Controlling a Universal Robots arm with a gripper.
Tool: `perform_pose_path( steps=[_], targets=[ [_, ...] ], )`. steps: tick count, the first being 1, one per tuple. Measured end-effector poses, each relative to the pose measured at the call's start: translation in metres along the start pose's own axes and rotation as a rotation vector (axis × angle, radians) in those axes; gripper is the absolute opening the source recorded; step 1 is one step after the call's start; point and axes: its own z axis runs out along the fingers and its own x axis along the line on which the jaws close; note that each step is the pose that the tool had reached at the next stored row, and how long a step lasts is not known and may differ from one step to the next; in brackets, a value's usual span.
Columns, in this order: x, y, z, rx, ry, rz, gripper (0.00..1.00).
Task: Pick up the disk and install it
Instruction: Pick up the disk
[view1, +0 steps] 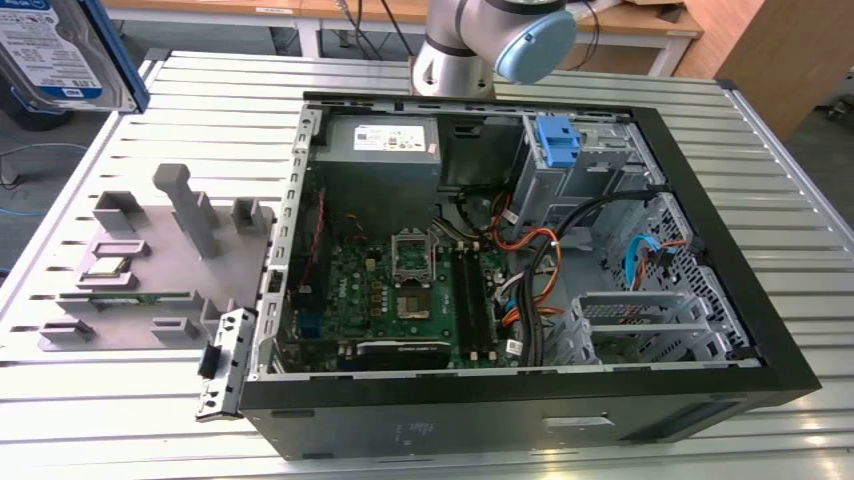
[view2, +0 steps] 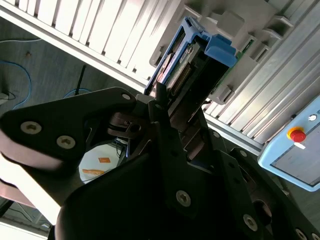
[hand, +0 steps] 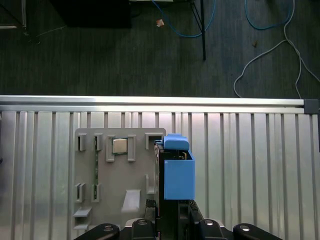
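The disk (view1: 60, 50) hangs in the air at the far upper corner on the exterior view's left, its white-and-blue label facing the camera and a blue rail along its side. In both wrist views it is seen edge-on, as a dark slab with blue rails (hand: 176, 172) (view2: 197, 60). My gripper (hand: 172, 222) (view2: 172, 117) is shut on the disk, its black fingers clamping the disk's flat faces. The disk is above the slatted table, over the edge of the grey fixture plate (hand: 115, 175).
An open black computer case (view1: 747, 300) lies on the slatted metal table (view1: 80, 410), with a grey power supply (view1: 380, 140), a motherboard (view1: 400, 290) and a blue bracket (view1: 554, 140) in the drive bay. The grey fixture plate (view1: 147, 260) lies beside it. A pendant with a red stop button (view2: 297, 135) is nearby.
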Motion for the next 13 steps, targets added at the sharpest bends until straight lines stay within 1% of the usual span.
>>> perform_pose_path(
  steps=[13],
  targets=[
    [-0.0005,0.0002,-0.0046,0.0,0.0,0.0,0.35]
  ],
)
